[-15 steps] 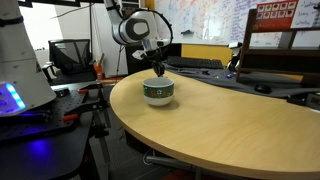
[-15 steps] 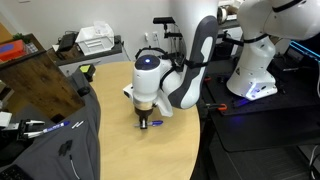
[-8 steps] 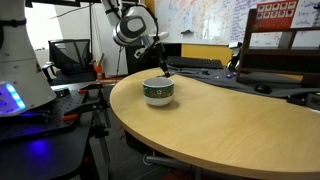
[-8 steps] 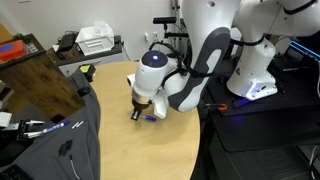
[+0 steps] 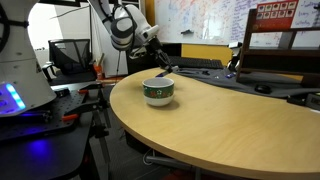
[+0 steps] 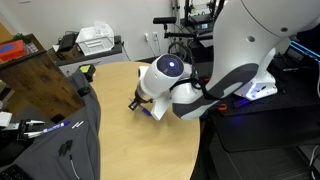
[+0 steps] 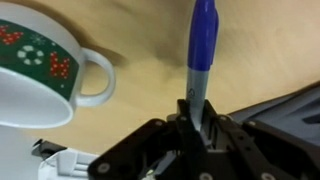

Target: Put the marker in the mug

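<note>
The mug, white with a dark green band, stands on the round wooden table. In the wrist view it is at the upper left, handle to the right, with red and white patterns on the green. My gripper hangs tilted beside the mug, shut on a blue marker that sticks out past the fingertips. In the wrist view the gripper is to the right of the mug. In an exterior view the gripper holds the marker over the table; the mug is hidden there.
A keyboard and dark desk items lie at the table's far side. A black chair and a white machine with a blue light stand beside the table. A brown wooden box and a grey cloth lie near the table edge.
The arm has risen and tilted, lifting the gripper with the marker from just over the table to higher above it.
</note>
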Tool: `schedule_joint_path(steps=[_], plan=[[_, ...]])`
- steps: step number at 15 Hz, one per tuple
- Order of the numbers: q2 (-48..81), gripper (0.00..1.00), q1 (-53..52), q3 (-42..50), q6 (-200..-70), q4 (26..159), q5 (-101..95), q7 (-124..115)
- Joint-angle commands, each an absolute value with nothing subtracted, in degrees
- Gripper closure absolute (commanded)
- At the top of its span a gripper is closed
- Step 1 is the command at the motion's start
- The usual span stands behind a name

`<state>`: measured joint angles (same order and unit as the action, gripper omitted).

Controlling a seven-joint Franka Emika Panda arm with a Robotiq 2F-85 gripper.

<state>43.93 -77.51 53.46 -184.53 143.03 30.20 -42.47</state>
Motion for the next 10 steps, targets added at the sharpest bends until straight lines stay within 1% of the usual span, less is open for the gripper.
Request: schedule_joint_path(steps=[1, 3, 6, 8, 10], plan=[[53.6, 0.95, -89.8, 63.5, -179.0, 144.2, 36.2, -49.6], [58.8, 0.95, -94.7, 67.9, -173.2, 144.6, 37.4, -53.2], [63.2, 0.95, -98.7, 72.8, -162.5, 144.9, 33.7, -59.6], [63.4, 0.95, -100.0, 74.9, -157.4, 144.9, 30.6, -61.0], [57.7, 0.95, -99.5, 76.4, -157.5, 145.2, 27.8, -55.8]])
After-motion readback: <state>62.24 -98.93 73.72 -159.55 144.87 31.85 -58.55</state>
